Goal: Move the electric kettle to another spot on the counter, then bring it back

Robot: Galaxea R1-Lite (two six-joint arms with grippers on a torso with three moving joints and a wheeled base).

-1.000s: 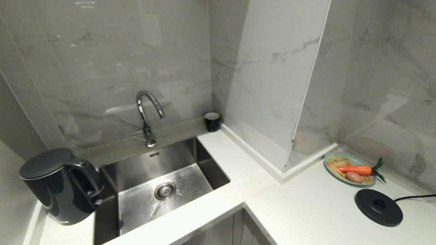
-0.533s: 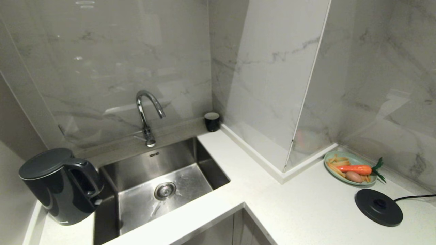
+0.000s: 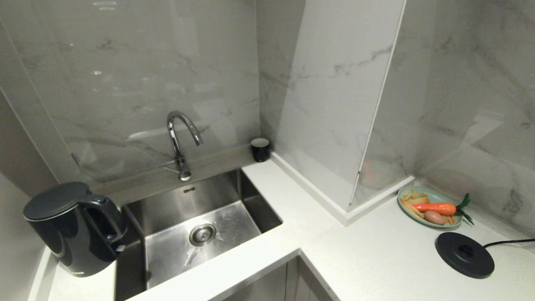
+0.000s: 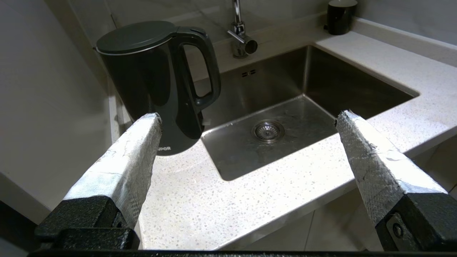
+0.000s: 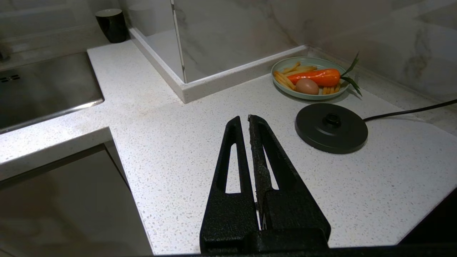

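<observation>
With the electric kettle [image 3: 73, 228] upright on the counter [image 3: 376, 255] left of the sink [image 3: 196, 225], the left gripper [image 4: 246, 121], spread wide and short of it, should probably line up on the loop handle [image 4: 201, 69], while the right gripper [image 5: 248, 123] idles pressed together

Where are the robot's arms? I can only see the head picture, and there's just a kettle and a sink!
Observer: The left gripper hangs in front of the electric kettle, fingers wide open, holding nothing.
Operator: Is it touching the kettle?
Observer: No, it's short of it, above the counter.
Operator: And the other arm?
Observer: The right gripper is shut, empty, near the black base disc.
</observation>
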